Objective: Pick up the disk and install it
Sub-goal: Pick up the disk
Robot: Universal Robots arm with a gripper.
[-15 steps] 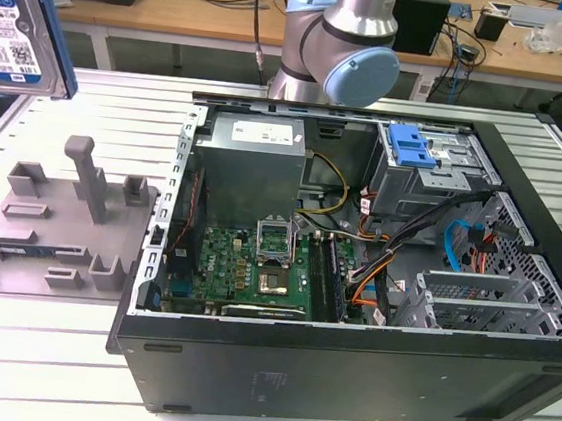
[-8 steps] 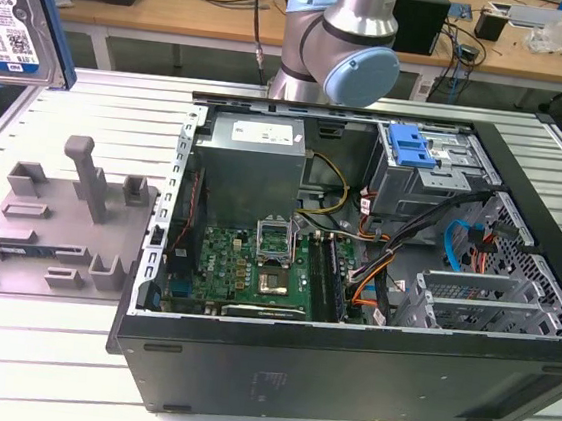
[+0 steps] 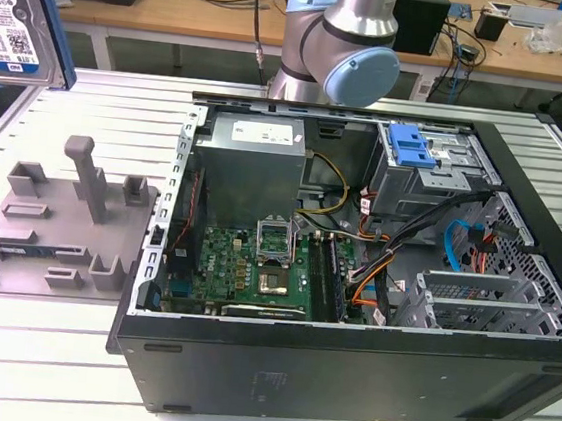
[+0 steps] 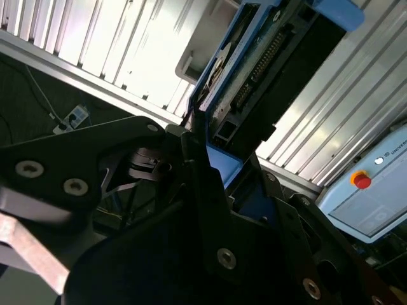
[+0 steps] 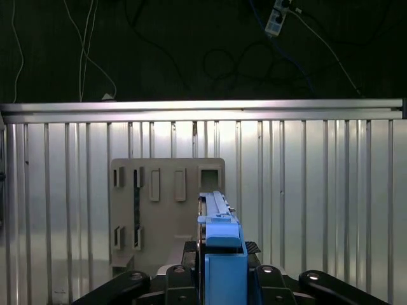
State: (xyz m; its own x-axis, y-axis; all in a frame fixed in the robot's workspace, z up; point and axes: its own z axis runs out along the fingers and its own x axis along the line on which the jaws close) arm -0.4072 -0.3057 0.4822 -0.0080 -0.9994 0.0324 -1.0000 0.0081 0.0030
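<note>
As the pincer [image 5: 222, 254] grips the disk [image 3: 15, 17], a ribbed worktop [image 3: 82, 99] carries an open computer case [image 3: 345, 368]. Wooden desks [image 3: 182, 4] line the exterior view's twelve o'clock.

Arm [image 3: 345, 36] raised, fingers [image 5: 253, 248] clamped on disk [image 3: 9, 21]

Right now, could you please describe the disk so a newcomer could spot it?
Start at the computer case on the metal table and look to the exterior view's upper left. The disk is raised there, above the grey fixture tray: a flat silver slab with a white-and-blue label, framed in darker blue than the case's latch.
</note>
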